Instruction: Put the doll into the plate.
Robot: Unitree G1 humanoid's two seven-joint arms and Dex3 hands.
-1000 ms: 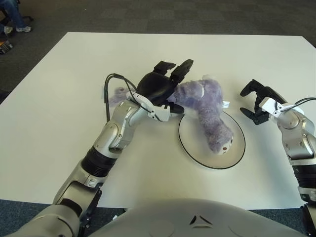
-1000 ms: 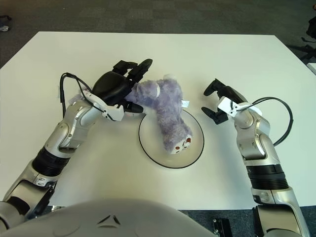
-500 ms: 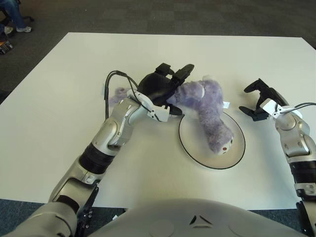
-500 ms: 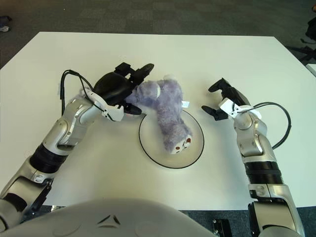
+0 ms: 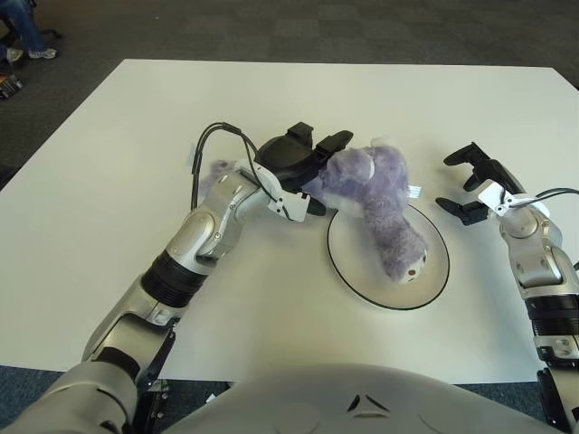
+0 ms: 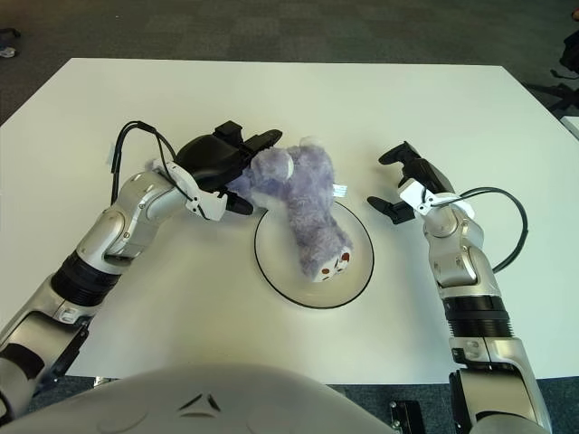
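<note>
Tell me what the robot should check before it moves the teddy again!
1. Doll lower body over the plate: ok.
2. Doll's head inside the rim: not ok, it hangs over the left edge onto the table.
3. Left hand at the doll's head: ok.
4. Left hand's grip firm: cannot tell.
5. Right hand out of the way, right of the plate, fingers open: ok.
6. Plate flat on the table: ok.
</note>
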